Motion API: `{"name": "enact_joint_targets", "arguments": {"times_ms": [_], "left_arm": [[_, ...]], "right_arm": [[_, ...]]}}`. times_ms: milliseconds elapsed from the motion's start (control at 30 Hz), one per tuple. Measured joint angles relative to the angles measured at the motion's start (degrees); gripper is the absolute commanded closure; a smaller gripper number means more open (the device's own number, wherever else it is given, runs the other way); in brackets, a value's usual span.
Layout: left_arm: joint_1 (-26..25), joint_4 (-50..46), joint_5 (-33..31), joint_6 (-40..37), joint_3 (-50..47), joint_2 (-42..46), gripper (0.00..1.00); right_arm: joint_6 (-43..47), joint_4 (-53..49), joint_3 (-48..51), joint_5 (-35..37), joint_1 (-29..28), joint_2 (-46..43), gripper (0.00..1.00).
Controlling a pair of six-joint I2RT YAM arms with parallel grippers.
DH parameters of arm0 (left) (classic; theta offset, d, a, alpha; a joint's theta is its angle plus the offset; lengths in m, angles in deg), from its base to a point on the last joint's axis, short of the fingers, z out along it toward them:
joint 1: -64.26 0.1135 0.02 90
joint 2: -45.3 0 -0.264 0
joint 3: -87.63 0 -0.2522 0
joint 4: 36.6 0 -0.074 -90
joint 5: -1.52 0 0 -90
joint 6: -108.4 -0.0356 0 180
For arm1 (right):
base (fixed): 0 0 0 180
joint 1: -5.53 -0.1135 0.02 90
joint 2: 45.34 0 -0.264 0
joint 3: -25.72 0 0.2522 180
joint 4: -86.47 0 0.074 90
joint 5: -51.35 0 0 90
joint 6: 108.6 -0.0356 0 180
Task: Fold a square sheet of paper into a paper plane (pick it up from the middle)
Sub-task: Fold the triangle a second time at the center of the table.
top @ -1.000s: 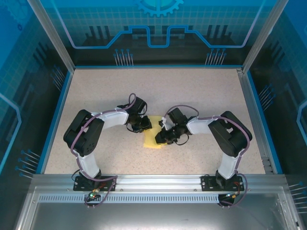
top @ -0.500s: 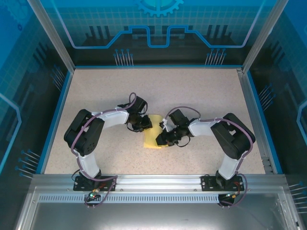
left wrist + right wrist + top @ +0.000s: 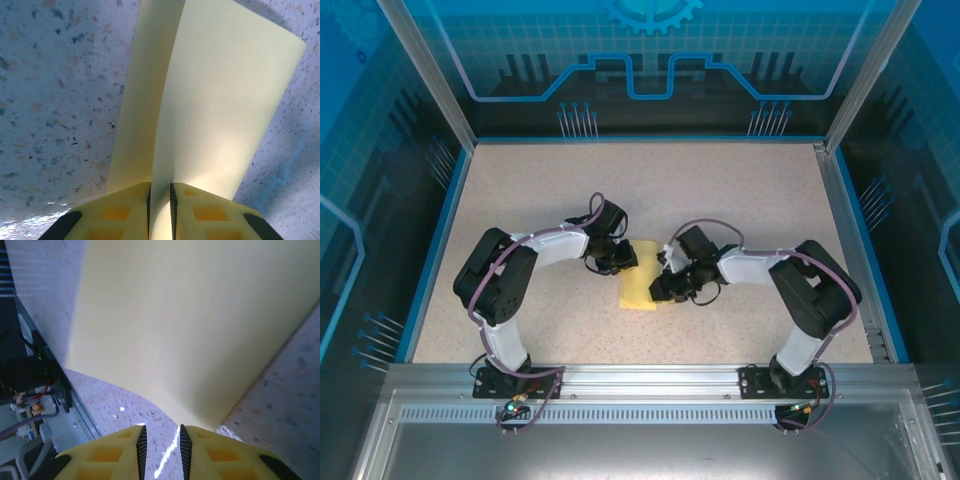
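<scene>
The left gripper (image 3: 160,189) is pinching the square sheet of paper (image 3: 220,100). Its two yellow fingers (image 3: 120,212) are standing almost together, with the paper running straight down into the narrow slot between them. Ahead of those fingers the sheet is splitting along a crease into two panels, a shaded narrow one to the left and a brighter wide one to the right. The wide panel's far edge is curving and ends in a sharp corner at the upper right. Speckled table (image 3: 60,100) is showing beside both of the sheet's long edges.

The right gripper (image 3: 161,432) is hovering with its jaws parted by a slim gap. Tabletop is showing through that gap, and nothing is sitting between the jaws. The sheet (image 3: 190,325) is spreading out just ahead of it, and the near corner is coming down just beside the right-hand fingertip. The metal rail (image 3: 75,425) is lying off to this gripper's left.

From above, the two grippers (image 3: 623,262) (image 3: 662,287) are flanking the sheet (image 3: 638,292) near the middle of the table (image 3: 720,190). Bare surface is stretching beyond them, and the blue-edged walls (image 3: 448,220) are standing well apart on either side.
</scene>
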State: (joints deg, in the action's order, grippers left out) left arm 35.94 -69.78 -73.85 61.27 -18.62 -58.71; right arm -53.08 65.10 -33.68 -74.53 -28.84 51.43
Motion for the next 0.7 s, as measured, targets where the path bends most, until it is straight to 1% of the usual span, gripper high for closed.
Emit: {"name": "enact_joint_targets", "arguments": {"times_ms": [100,233,500,700], "left_arm": [[-0.04,0.00,0.02,-0.02,0.00,0.00,0.81],[-0.09,0.00,0.20,-0.07,0.00,0.00,0.81],[-0.57,0.00,0.22,-0.98,-0.02,0.00,0.81],[-0.63,0.00,0.20,-1.07,-0.02,0.02,0.81]], "right_arm": [[-0.02,-0.28,-3.34,1.42,4.11,-1.99,0.72],[-0.09,1.40,-10.67,2.29,7.52,1.64,0.73],[-1.79,3.91,-20.31,1.36,9.29,15.02,0.73],[-1.75,3.72,-22.36,1.27,9.29,19.89,0.72]]}}
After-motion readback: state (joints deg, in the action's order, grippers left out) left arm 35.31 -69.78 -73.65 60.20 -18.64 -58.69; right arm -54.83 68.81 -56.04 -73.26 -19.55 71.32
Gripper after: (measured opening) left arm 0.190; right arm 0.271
